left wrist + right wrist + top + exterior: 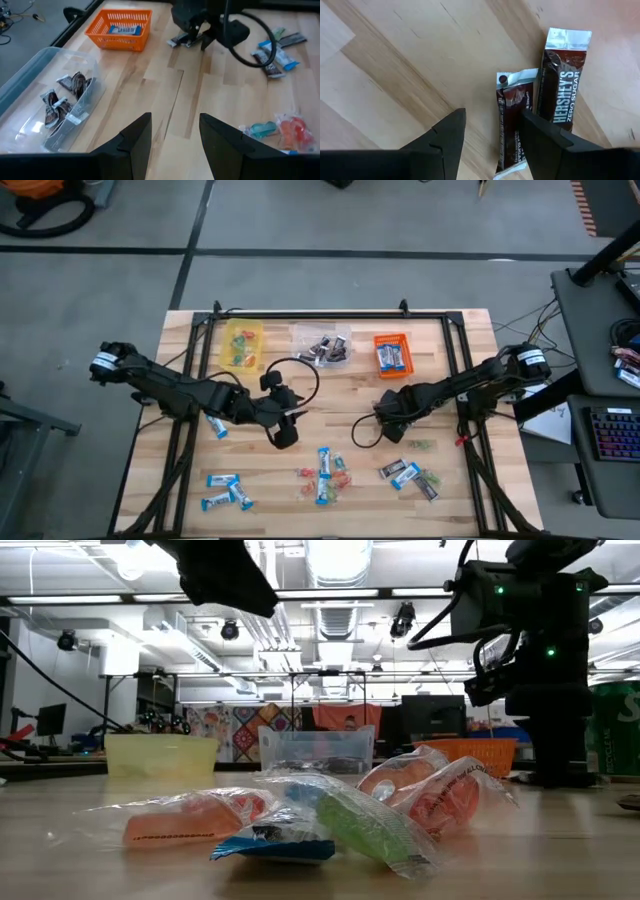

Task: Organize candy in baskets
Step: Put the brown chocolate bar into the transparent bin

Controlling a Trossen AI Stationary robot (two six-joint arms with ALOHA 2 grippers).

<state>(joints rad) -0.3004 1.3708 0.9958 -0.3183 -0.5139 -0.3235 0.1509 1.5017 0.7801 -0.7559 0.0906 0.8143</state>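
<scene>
A pale wooden worktop point(330, 395) sits inside a black metal frame point(310, 315) on a grey floor point(300, 220). To the right stands a dark desk point(590, 310) carrying a keyboard point(612, 435). Monitors point(432, 718) show beyond the worktop.

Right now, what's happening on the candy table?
Two arms are sorting candy into three baskets: yellow basket, clear basket, orange basket. The right gripper is open, low over two dark brown wrapped pieces lying on the wood, one finger beside the smaller one. The left gripper hangs open and empty near the table's middle. Many blue-and-white bars and small coloured pieces are still loose on the near side.
</scene>
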